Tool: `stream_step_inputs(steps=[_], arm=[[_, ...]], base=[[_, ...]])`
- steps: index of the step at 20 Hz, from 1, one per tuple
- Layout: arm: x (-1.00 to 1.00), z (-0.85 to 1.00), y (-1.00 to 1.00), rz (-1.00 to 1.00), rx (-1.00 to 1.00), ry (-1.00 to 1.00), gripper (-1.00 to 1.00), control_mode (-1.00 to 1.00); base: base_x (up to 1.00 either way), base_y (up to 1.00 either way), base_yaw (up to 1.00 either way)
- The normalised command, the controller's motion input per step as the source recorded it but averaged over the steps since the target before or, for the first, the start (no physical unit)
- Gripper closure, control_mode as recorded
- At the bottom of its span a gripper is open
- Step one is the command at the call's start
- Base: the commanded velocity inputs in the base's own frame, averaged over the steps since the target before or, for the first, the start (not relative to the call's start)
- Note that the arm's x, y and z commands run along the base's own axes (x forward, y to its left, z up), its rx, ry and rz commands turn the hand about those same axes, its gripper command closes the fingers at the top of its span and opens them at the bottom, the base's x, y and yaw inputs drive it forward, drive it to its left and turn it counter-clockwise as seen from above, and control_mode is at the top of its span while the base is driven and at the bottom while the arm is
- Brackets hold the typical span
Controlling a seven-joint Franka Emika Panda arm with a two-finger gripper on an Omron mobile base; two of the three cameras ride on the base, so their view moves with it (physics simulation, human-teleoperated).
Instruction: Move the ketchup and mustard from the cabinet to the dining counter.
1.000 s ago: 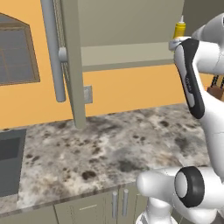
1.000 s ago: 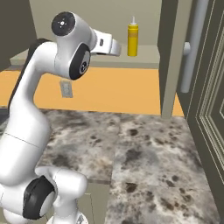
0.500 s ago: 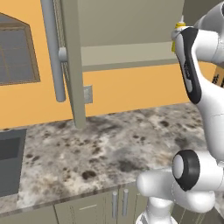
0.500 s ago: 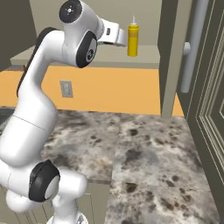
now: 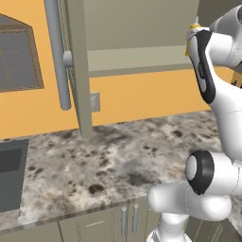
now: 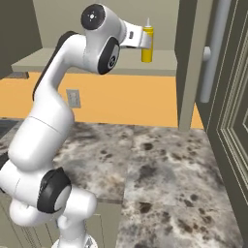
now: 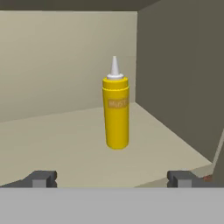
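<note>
The arm has risen toward the cabinet [image 6: 97, 60]; gripper [image 7: 111, 178], jaws wide and empty, faces the mustard [image 7: 116, 109], probably nearing a grasp.

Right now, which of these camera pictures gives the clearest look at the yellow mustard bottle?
The hand view: the mustard stands upright, whole and unobstructed on the cabinet shelf, straight ahead of the open gripper. The right base view shows it smaller, with the robot's hand right beside it. The left base view shows just its nozzle and a yellow sliver behind the arm.
</note>
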Motion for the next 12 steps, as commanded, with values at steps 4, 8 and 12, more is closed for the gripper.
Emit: stream_step_inputs(steps=[4, 8, 12], arm=[[0.41, 0.06, -0.07, -0.01, 0.00, 0.00, -1.00, -1.00], [0.27, 0.18, -0.18, -0.03, 0.00, 0.00, -1.00, -1.00], [0.39, 0.07, -0.11, -0.01, 0.00, 0.00, -1.00, -1.00]], base=[[0.00, 0.00, 0.00], [0.00, 0.00, 0.00], [0.00, 0.00, 0.00]])
